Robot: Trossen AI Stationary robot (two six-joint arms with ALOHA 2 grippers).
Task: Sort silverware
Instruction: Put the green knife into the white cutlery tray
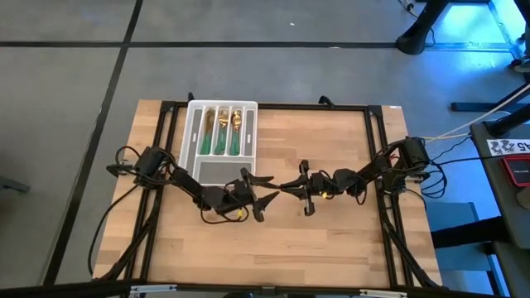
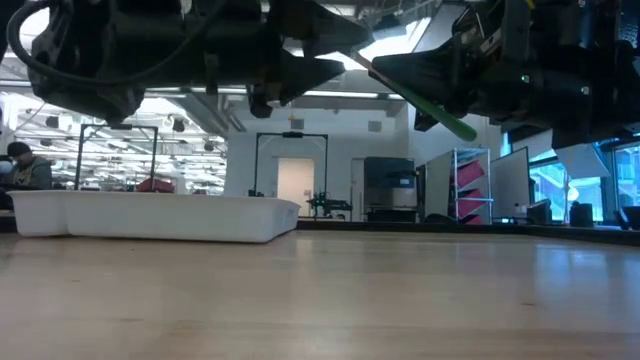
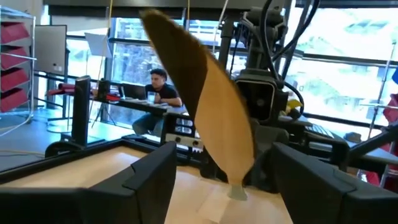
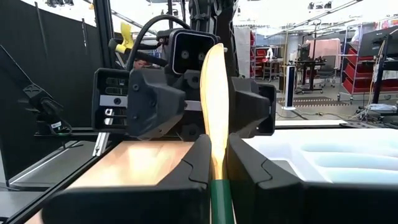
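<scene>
silverware with shiny gold heads and slim green handles (image 1: 222,131) lies sorted in the long compartments of the white plastic compartmented tray (image 1: 191,132), which sits at the far edge of the wooden surface (image 1: 331,232), toward its left corner. one more piece, a gold-bladed knife with a green handle (image 4: 216,124), is up in the air over the middle of the surface, clear of the wood. the right hand (image 1: 291,185) is clamped narrow on it where blade meets handle, the blade pointing at the left arm. the left hand (image 1: 267,201) faces it point to point, its fingers (image 3: 146,180) spread wide on either side of the blade (image 3: 205,93), not closed on it. a person sits at a desk in the room beyond.
</scene>
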